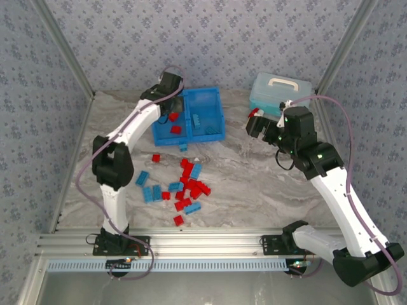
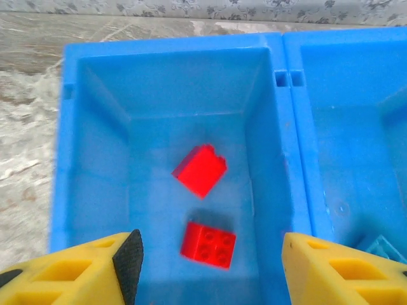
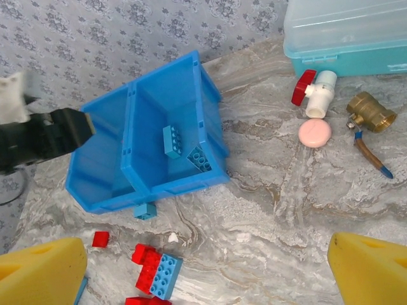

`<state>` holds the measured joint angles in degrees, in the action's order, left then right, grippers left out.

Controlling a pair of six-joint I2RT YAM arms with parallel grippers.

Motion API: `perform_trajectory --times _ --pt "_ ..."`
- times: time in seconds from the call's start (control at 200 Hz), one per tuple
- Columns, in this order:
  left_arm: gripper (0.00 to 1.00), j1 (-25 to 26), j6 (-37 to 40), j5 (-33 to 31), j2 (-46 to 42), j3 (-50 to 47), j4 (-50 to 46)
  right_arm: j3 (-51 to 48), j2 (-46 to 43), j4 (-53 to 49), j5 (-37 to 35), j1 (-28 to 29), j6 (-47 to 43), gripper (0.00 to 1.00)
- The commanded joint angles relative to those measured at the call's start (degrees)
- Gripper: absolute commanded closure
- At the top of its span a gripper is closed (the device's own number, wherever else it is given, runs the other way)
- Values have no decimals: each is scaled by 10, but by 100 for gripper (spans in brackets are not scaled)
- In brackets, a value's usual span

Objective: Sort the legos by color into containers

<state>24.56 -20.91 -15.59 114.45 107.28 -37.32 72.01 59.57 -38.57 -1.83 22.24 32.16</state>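
Left gripper (image 2: 208, 264) hangs with jaws apart and empty over the left compartment of the tray (image 2: 165, 47); right gripper (image 3: 206, 254) gapes wide, empty, above the table (image 1: 254, 184). Two red bricks (image 2: 201, 170) lie in that left compartment, two blue bricks (image 3: 170, 141) in the right, and a loose pile (image 1: 187, 187) sits on the table near the tray

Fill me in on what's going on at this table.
Two robot arms are sorting toy bricks by color into a blue tray. The left gripper hangs open over the tray's left compartment, where two red bricks lie. The right compartment holds two blue bricks. The right gripper is open and empty above the table, where a mixed pile of bricks waits.
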Motion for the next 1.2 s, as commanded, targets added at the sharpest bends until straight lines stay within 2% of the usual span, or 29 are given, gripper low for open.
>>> perform_trajectory --times 0.0,0.13,0.23,0.35,0.48,0.7,0.939,1.079,1.194 --pt "38 11 30 23 -131 -78 15 -7 3 5 8 -4 5 0" --pt "37 9 59 48 -260 -243 37 -10 9 16 17 -4 10 0" --pt "37 6 69 70 -325 -352 40 -6 22 28 32 -4 11 0" --pt "37 2 62 90 -349 -444 58 -14 31 74 78 -4 10 0" --pt "34 -4 55 99 -339 -513 122 -31 34 117 146 12 -23 0" --pt "31 -27 66 83 -254 -519 161 -20 52 78 151 44 -41 0" --pt "32 -67 73 110 -192 -504 184 -18 50 70 144 51 -39 0" --pt "35 -76 70 119 -176 -493 187 -14 49 63 140 52 -39 0" --pt "44 -76 65 130 -145 -474 168 -12 48 59 133 53 -36 0"
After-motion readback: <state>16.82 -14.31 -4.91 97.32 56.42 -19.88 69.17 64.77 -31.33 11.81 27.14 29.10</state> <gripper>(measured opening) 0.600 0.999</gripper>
